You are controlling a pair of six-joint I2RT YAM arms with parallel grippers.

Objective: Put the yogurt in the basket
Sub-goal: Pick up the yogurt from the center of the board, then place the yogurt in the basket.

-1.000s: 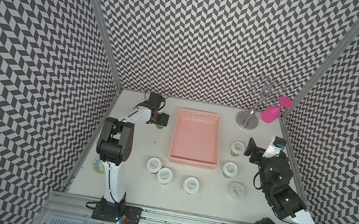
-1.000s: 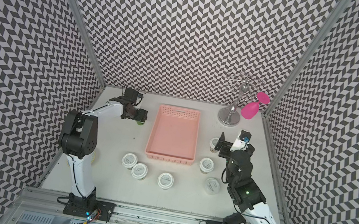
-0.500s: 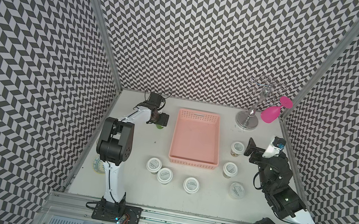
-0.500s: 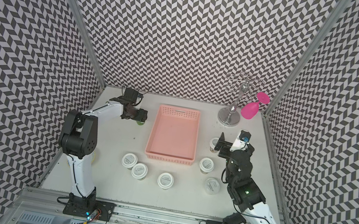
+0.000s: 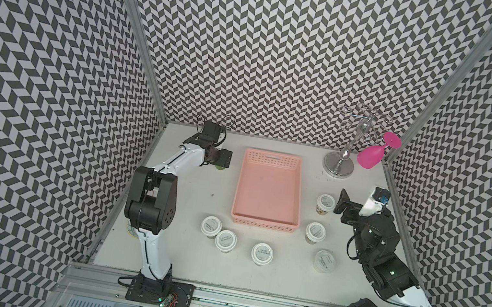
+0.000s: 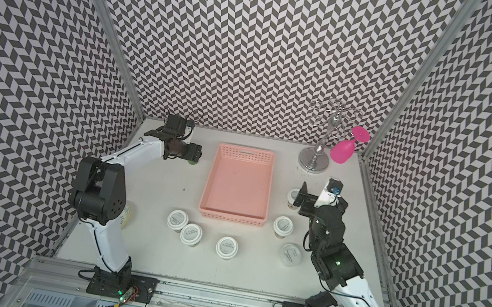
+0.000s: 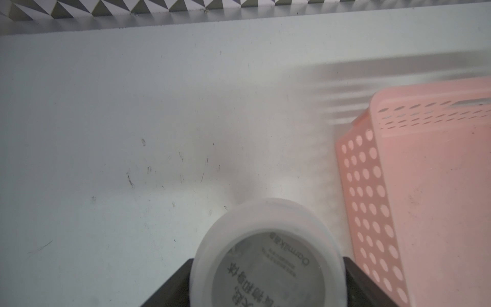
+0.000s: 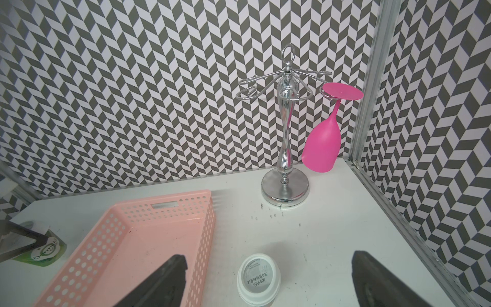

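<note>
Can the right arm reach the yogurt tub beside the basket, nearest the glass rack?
Probably yes: the right gripper is open high above that yogurt tub, nothing between them; the basket stands clear alongside.

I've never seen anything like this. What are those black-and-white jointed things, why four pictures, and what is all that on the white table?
Those are two robot arms, left and right, each ending in a two-fingered clamp called a gripper. Two pictures look down from two overhead cameras; two come from cameras on the arms' wrists. On the white table sit an empty shallow salmon-pink perforated plastic basket, six loose small round white-lidded yogurt tubs and a chrome stand with a pink plastic wine glass hanging upside down. The left gripper is closed on a seventh, green-sided yogurt tub beside the basket. The right gripper is wide open, holding nothing, high above a brown-sided tub.
</note>
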